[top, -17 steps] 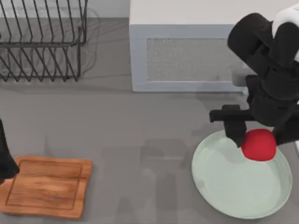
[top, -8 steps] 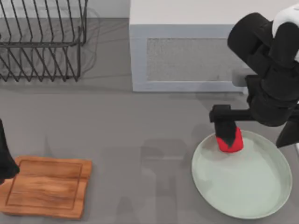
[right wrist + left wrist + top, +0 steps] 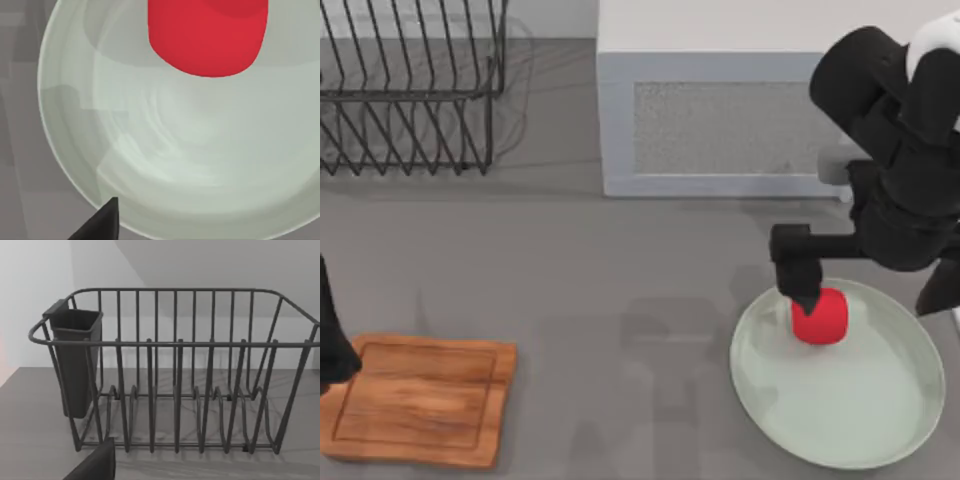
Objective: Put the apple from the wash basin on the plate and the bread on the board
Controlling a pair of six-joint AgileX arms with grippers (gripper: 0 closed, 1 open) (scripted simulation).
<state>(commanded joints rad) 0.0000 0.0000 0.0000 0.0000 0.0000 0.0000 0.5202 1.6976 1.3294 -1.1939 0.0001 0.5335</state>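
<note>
On the plate (image 3: 850,420), near its far-left rim, rests the apple (image 3: 820,318), partly hidden by one finger of the right gripper (image 3: 865,295), spread wide. The board (image 3: 420,400) lies bare; left gripper's state cannot be told.

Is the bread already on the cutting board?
No, in the top view the board at the table's left carries nothing, while the apple lies on the plate.

Your right arm (image 3: 900,170) is matte black, built of bulky rounded segments, with a white shell at its far end. Its gripper (image 3: 868,285) has blocky black fingers (image 3: 804,270) tapering to points. Your left arm (image 3: 330,340) is a black shape at the table's left edge.
</note>
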